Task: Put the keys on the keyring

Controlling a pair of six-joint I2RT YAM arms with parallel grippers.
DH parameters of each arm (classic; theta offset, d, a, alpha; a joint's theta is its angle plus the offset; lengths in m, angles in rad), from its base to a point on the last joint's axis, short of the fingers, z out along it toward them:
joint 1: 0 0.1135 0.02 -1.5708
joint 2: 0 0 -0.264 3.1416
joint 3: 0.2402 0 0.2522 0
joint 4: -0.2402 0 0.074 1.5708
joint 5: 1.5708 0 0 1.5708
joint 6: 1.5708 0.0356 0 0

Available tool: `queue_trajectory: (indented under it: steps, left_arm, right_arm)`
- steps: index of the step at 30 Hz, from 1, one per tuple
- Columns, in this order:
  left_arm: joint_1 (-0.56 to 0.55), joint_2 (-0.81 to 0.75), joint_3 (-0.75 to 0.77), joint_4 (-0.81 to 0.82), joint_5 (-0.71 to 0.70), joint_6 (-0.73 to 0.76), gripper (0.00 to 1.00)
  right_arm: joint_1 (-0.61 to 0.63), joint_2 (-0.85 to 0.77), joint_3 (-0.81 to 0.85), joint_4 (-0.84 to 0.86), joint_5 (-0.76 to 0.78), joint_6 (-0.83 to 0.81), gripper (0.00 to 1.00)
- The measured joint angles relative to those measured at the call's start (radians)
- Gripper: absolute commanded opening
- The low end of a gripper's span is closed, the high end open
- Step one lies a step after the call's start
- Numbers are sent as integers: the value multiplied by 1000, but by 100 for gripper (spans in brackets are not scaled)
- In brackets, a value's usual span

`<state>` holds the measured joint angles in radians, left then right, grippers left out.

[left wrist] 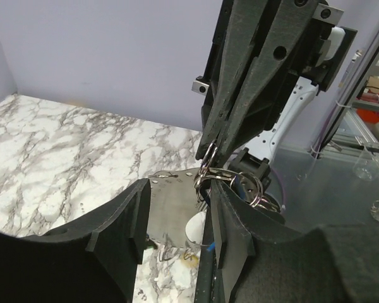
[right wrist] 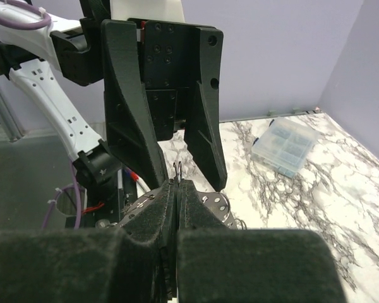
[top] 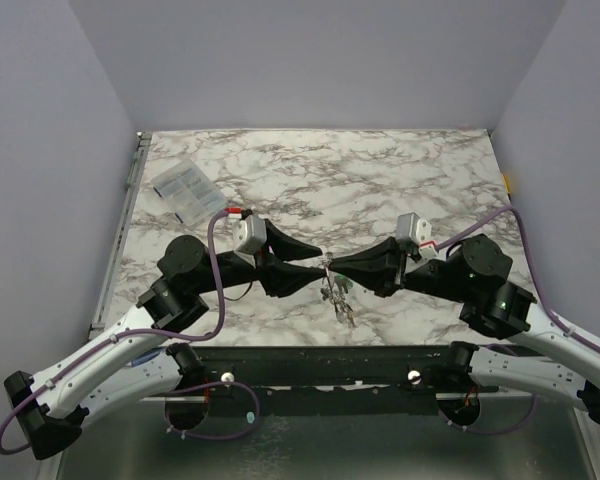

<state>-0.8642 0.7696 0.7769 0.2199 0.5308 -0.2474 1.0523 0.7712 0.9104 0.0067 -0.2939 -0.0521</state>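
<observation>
While the right gripper [right wrist: 177, 188] pinches the keyring [left wrist: 205, 177], the left gripper [left wrist: 180, 192] stands parted.

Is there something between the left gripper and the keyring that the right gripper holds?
Nothing visible stands between them. The right gripper is shut on the keyring. The left gripper is open, with the ring in the gap between its fingers. The keys hang below the ring, out of the way.

Left tool [top: 321, 260] and right tool [top: 335, 266] tips meeting, keyring [left wrist: 210, 177] and keys [top: 338, 295] between, box [top: 185, 190] far left, free table [top: 380, 180] behind.
</observation>
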Motion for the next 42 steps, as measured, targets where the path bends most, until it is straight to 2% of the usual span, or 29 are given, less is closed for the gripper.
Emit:
queue_trajectory:
  steps: [6,13,18,24,27,31,40,42]
  left_arm:
    - [0,0,1,-9,29,2,44]
    - [0,0,2,-23,50,6,31]
    - [-2,0,3,-35,60,7,30]
    - [-2,1,3,-40,64,8,21]
    - [-2,1,3,-44,68,9,15]
    - [-2,-1,3,-55,71,9,0]
    - [-2,-13,3,-95,76,27,0]
    - [-2,-10,10,-108,79,33,0]
  right_arm:
    - [0,11,0,0,-24,3,1]
    - [-1,23,0,0,-37,8,1]
    - [-4,33,0,0,-38,9,1]
    - [-6,40,0,1,-38,10,1]
    - [-7,44,0,1,-38,10,1]
    - [-7,50,0,1,-43,11,1]
    - [-12,59,0,-6,-64,19,1]
    - [-12,60,0,-10,-64,19,4]
